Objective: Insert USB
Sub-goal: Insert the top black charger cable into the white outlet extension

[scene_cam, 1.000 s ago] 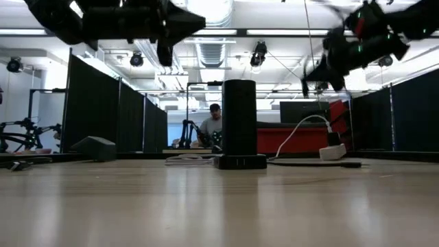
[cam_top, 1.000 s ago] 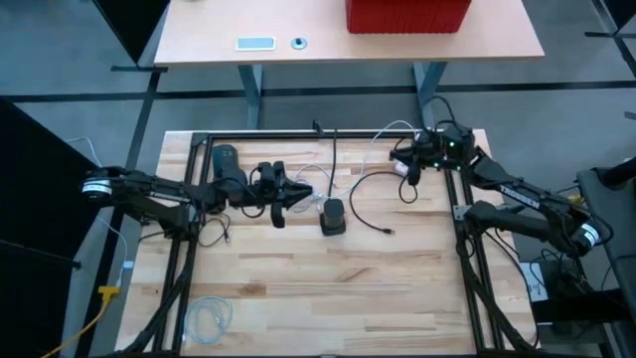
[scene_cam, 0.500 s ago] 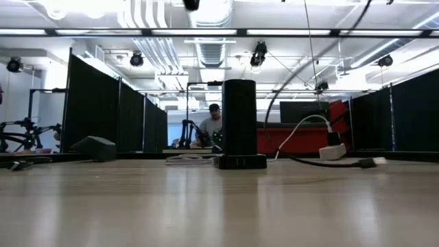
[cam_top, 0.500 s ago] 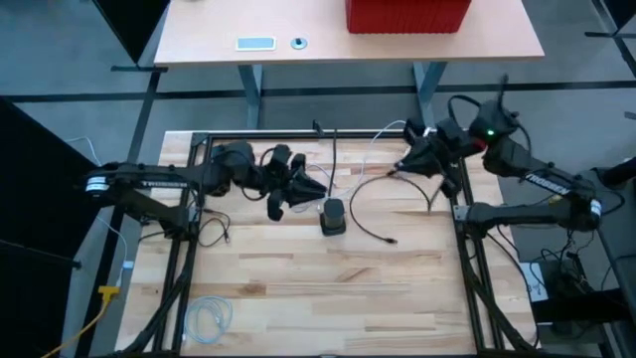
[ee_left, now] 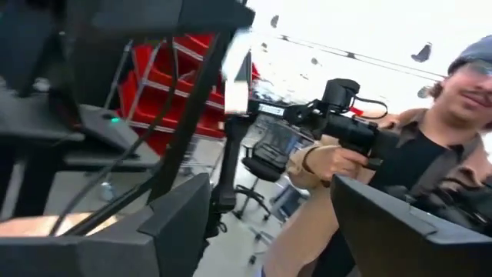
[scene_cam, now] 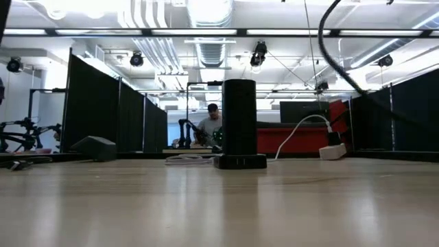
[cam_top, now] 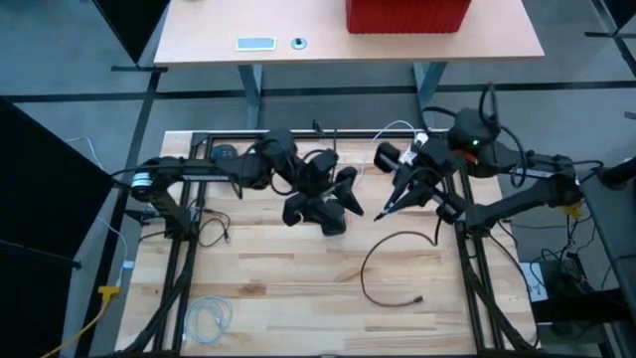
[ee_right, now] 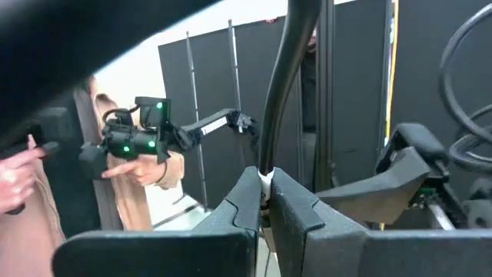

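High view: left gripper [cam_top: 333,199] spread open above the black cylindrical USB hub [scene_cam: 239,123] (mid-table). Right gripper [ee_right: 265,201] clamps the thin black cable [cam_top: 383,261], whose far end hangs in the air.

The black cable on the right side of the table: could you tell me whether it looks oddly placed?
Yes. The right gripper pinches the black cable by its plug, so its other end dangles in the air, far from the charging tower. The left gripper hovers open over the tower.

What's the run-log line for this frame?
left gripper: open, above USB hub | right gripper: shut on black cable, lifted | plug: in right gripper, not inserted
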